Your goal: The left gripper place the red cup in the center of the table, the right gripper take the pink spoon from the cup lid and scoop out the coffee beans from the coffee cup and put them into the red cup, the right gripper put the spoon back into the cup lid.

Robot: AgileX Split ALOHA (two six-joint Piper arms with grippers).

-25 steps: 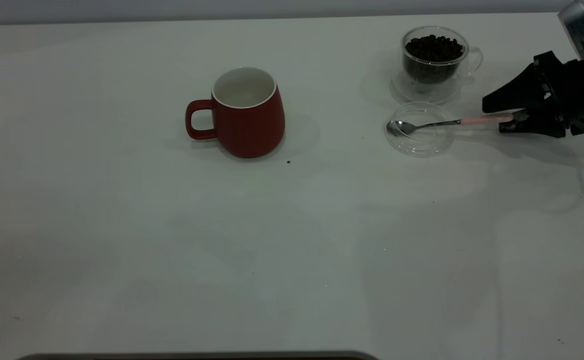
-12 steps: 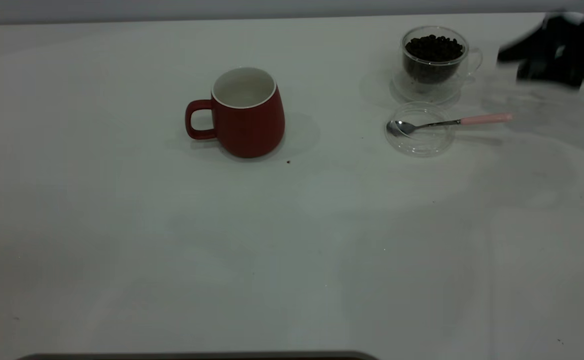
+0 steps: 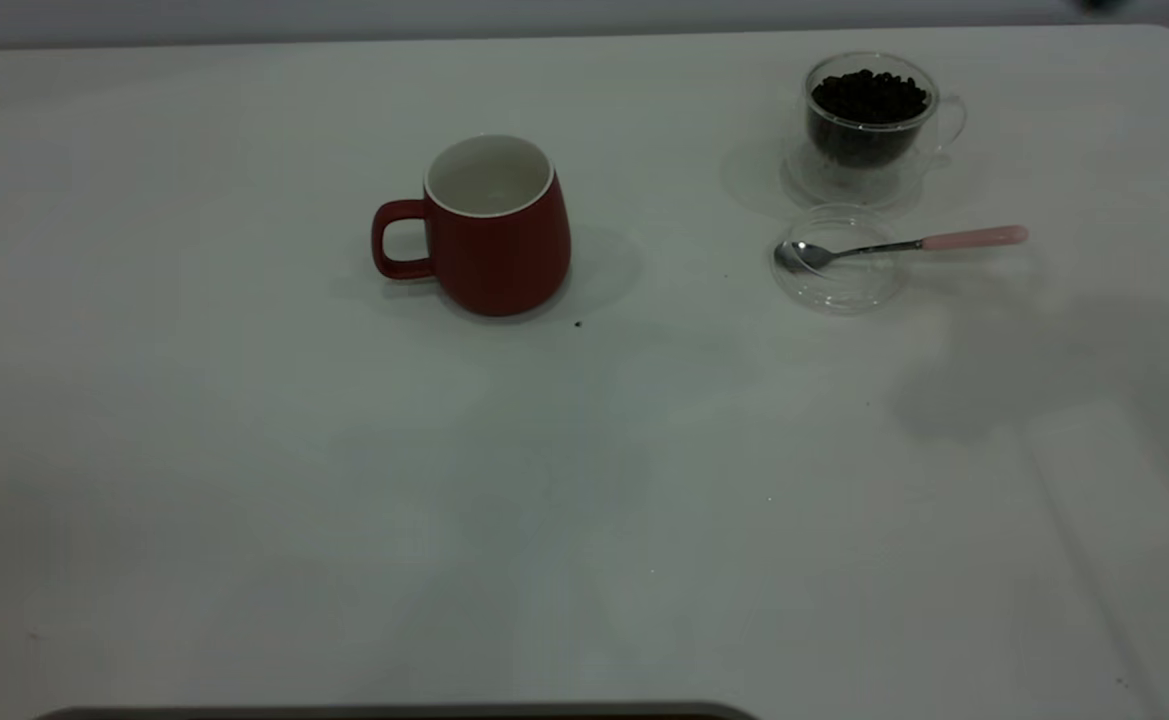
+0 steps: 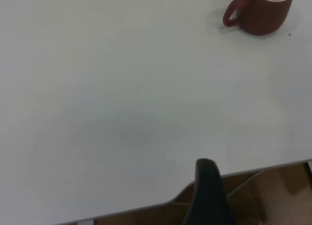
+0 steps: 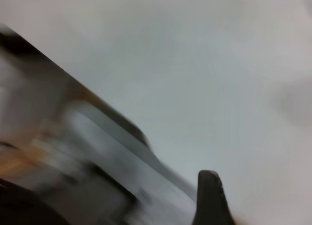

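The red cup [image 3: 492, 225] stands upright near the table's middle, handle to the left; it also shows far off in the left wrist view as the red cup [image 4: 261, 10]. At the back right stands the glass coffee cup [image 3: 869, 115], full of coffee beans. In front of it lies the clear cup lid [image 3: 839, 262]. The pink spoon [image 3: 904, 245] rests with its bowl in the lid and its pink handle pointing right. Neither gripper shows in the exterior view. My left gripper [image 4: 208, 195] hangs by the table's edge, far from the red cup. My right gripper [image 5: 210, 198] is over bare table, blurred.
One stray bean [image 3: 578, 323] lies just right of the red cup's base. A clear saucer [image 3: 849, 180] sits under the coffee cup. Brown cardboard [image 4: 273, 191] shows below the table's edge in the left wrist view.
The right gripper, which was at the spoon's pink handle end, has lifted away to the upper right and left the exterior view. The spoon stays in the lid.
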